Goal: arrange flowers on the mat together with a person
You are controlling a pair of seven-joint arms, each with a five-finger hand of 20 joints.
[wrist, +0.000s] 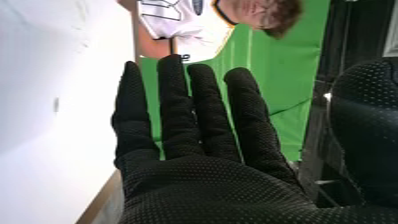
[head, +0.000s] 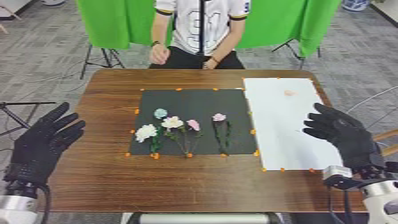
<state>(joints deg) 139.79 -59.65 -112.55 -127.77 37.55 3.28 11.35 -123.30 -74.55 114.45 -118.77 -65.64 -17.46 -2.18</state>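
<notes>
Seemingly, arranging on the black mat point(head: 190, 100) is partway done. The left hand point(head: 39, 145) and right hand point(head: 345, 131) are open; next, one likely must reach the rightmost pink flower point(head: 219, 117).

Grn curtain point(head: 113, 22), blk stands point(head: 106, 56), brn tbl point(head: 204, 185), gry flr point(head: 40, 60)

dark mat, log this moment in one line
white, pink and pale blue flowers on dark mat | left robot hand: open, left of mat | right robot hand: open, by white sheet
</notes>
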